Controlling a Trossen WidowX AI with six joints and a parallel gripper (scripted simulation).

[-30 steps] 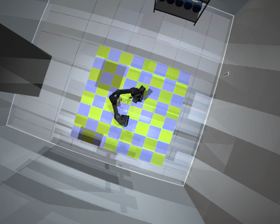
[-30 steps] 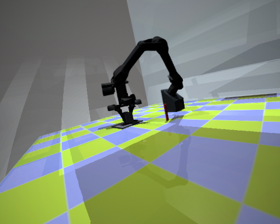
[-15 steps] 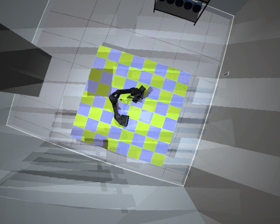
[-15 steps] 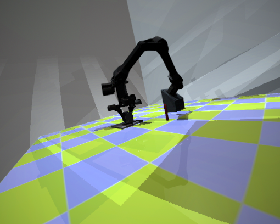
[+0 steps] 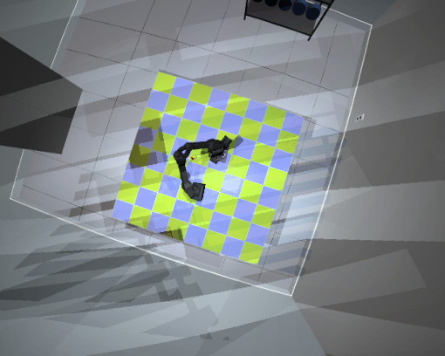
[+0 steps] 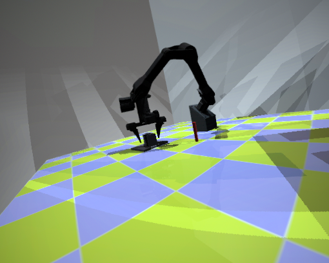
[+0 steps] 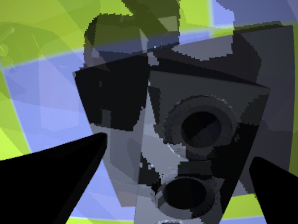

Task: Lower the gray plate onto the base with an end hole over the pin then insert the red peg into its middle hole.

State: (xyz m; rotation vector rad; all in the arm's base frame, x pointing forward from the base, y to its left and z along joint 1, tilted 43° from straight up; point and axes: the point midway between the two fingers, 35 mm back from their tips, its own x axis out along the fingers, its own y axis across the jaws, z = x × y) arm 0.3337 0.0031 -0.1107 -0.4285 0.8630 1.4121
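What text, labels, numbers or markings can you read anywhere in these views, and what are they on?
None: no readable words, numbers or brand marks in any view.
The gray plate, the red peg and the open gripper are all unmarked.
A small white tag beside the floor's outline in the top view is too small to read.
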